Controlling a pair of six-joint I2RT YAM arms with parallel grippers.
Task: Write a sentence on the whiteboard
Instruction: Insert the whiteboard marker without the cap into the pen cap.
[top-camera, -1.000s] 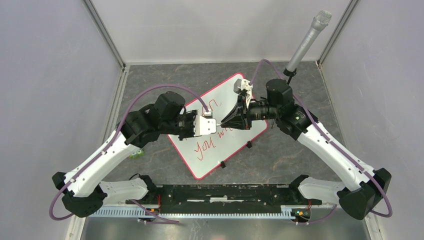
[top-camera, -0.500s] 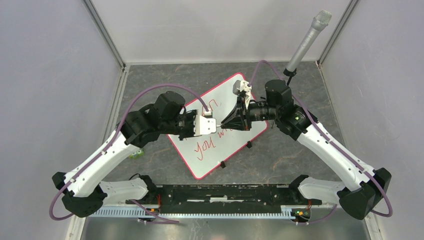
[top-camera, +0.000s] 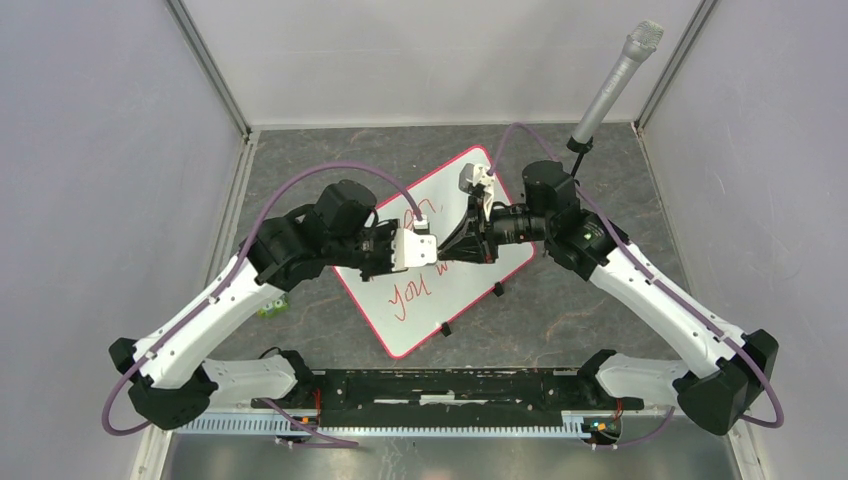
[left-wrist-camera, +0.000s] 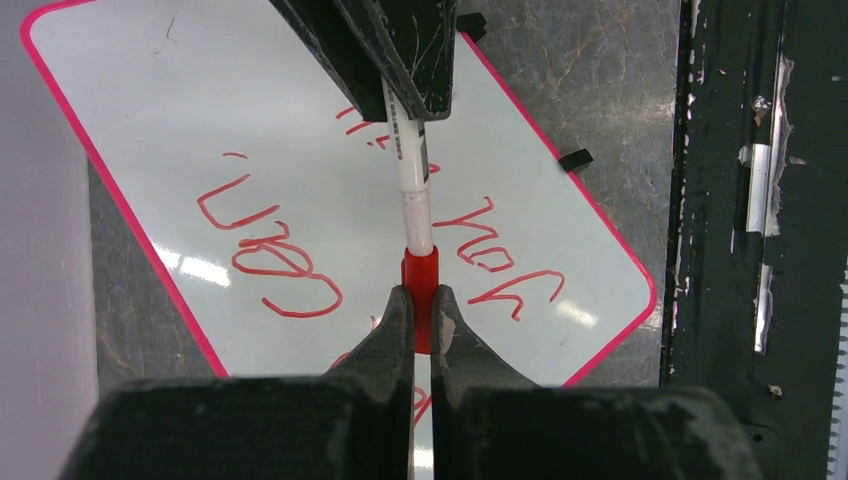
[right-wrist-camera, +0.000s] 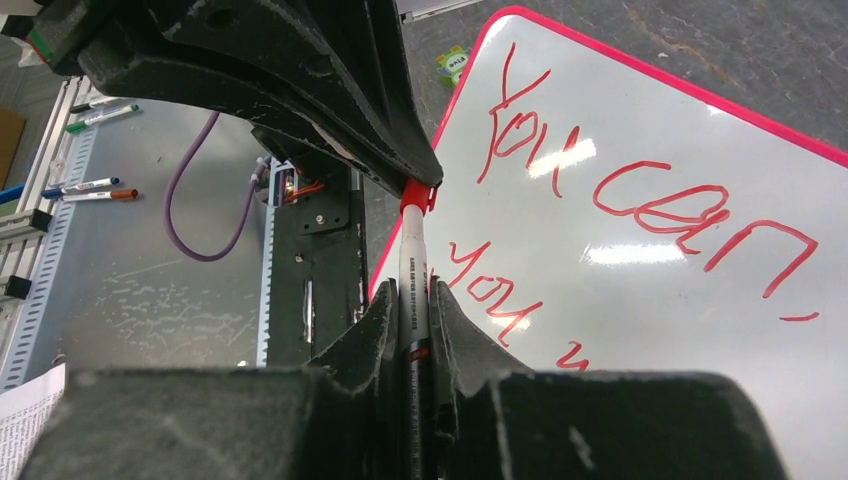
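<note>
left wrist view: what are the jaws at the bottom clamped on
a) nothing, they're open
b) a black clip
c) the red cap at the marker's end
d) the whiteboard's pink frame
c: the left gripper has its jaws shut on the red cap at the end of the marker, whose white barrel runs up into the right gripper.

arms (top-camera: 215, 310) white links, black joints | cables (top-camera: 340, 166) purple | fingers (left-wrist-camera: 395, 330) black
</note>
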